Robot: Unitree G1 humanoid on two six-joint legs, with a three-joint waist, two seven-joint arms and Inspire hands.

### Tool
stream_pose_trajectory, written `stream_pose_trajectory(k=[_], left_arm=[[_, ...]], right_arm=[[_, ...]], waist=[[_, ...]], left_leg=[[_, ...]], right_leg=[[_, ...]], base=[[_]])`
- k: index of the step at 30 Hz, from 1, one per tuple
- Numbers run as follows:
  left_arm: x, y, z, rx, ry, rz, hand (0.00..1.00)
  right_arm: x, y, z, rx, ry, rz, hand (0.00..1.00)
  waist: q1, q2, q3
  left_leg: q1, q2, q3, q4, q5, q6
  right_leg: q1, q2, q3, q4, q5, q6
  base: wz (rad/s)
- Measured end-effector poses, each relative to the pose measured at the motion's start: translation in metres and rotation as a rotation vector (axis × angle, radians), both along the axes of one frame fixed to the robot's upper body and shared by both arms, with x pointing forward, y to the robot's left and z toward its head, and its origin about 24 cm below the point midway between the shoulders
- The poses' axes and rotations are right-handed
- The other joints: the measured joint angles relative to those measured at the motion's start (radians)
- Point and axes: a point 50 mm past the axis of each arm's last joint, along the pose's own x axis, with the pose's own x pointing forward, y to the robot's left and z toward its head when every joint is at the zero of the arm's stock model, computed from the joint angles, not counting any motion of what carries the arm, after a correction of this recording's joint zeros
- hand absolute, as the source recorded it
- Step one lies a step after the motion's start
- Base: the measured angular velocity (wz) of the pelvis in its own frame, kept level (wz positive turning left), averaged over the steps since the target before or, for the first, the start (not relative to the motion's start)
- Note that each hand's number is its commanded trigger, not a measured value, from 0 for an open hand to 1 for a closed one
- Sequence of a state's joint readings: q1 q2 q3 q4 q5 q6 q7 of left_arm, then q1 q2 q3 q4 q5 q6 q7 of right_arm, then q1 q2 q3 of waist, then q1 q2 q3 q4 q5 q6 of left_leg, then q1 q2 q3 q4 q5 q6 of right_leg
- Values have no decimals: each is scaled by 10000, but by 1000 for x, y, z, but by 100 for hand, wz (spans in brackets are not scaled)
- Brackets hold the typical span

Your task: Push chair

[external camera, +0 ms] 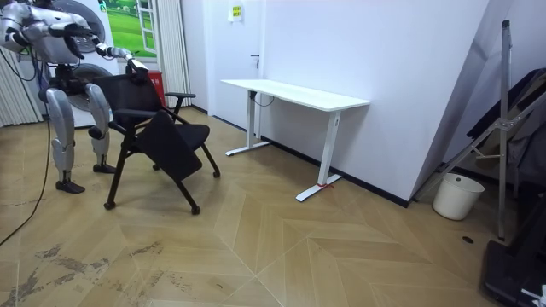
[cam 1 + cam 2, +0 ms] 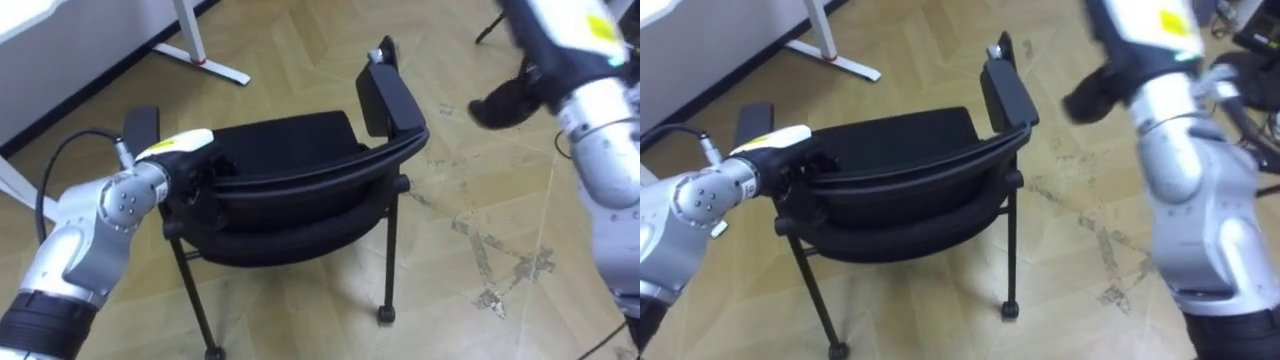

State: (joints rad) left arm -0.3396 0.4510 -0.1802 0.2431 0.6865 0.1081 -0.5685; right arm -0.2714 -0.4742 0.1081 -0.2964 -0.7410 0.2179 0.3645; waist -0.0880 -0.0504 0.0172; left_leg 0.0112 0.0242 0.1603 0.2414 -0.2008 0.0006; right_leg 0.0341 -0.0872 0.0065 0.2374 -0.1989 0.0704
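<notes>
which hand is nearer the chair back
Left. The left hand is at the left end of the chair back; the right hand is raised off to its right, clear of it.

Chair (image 2: 300,195) before robot — desk (image 1: 299,92) beyond chair.

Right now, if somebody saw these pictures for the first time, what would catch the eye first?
A black chair with armrests stands in the middle, directly before the robot. The left hand is at the left end of the chair's backrest, while the right hand hangs raised in the air, off the chair to its right. In the room view, a white desk stands by the wall beyond the chair.
</notes>
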Motion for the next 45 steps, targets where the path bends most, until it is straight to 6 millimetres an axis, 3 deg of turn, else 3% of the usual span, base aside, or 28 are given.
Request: stream_pose_trajectory(k=[11, 27, 32, 38, 45], left_arm=[[4, -8, 1, -82, -249, -507, 100], [9, -15, 3, -71, -424, -845, 100], [9, -22, 1, -134, -418, -988, 100], [9, -28, -5, -299, -324, -912, 100], [9, -30, -8, -338, -289, -882, 100]], right_arm=[[-4, 23, -25, -1440, 2562, 1363, 0], [-7, 26, -47, -1986, 4475, 1884, 0], [-18, 26, -70, -1817, 5385, 1921, 0], [-11, 24, -85, -1522, 5278, 1401, 0], [3, 27, -103, -864, 4802, 1008, 0]], waist=[[267, 18, 31], [400, -13, 133], [427, 63, 124], [562, 295, 83], [564, 331, 97]], left_leg=[[-19, 13, -98, -48, 14, -24], [-15, 15, -244, -25, 19, -32], [-5, 14, -411, -22, 18, -34], [66, 14, -512, -34, 24, -44], [119, 9, -533, 1, 17, -54]], right_leg=[[-1, 12, -150, -8, 9, -15], [77, 5, -413, -14, 21, -35], [265, -10, -787, -201, 59, -69], [360, -15, -976, -216, 59, -69], [501, -10, -981, -334, 77, -92]], base=[[2], [2], [9], [4], [0]])
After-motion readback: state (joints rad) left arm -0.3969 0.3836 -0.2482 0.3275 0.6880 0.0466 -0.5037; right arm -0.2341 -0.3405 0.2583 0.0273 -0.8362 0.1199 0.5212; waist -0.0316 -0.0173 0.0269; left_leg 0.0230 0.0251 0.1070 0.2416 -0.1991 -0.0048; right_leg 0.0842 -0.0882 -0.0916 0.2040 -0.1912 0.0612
